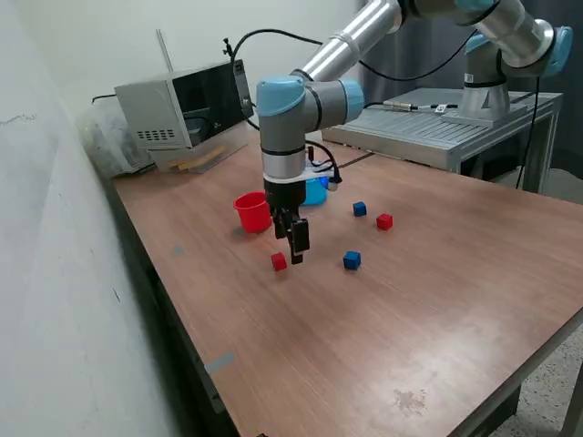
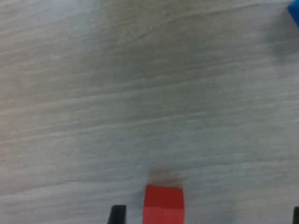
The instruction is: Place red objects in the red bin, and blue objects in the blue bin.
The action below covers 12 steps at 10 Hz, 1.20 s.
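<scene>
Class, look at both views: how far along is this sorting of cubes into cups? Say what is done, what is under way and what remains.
Done: nothing visible; all four cubes sit on the wooden table. Under way: the open gripper hangs over the nearer small red cube, not gripping. Left: that cube and the other red cube into the round red plastic cup; the two dark blue cubes into the light blue cup.

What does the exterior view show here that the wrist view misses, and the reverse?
Only the exterior view shows the red cup, the blue cup, a second red cube, one of the two blue cubes and the microwave. Only the wrist view shows the open fingertips flanking the cube. Both show the near red cube and the wooden table.
</scene>
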Each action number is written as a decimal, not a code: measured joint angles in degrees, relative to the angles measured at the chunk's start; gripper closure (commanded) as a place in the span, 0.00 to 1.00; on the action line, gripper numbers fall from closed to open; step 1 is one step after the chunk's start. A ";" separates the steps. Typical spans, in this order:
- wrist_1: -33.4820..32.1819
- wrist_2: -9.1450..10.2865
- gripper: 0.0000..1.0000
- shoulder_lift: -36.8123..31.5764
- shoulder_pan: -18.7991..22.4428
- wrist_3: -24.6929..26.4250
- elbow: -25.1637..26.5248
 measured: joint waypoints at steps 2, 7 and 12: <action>-0.10 -0.03 0.00 0.69 -0.37 -0.32 -0.45; -0.84 -0.10 0.00 2.00 -1.29 -0.88 -1.66; -1.03 -0.14 0.00 3.24 -1.69 -1.10 -2.90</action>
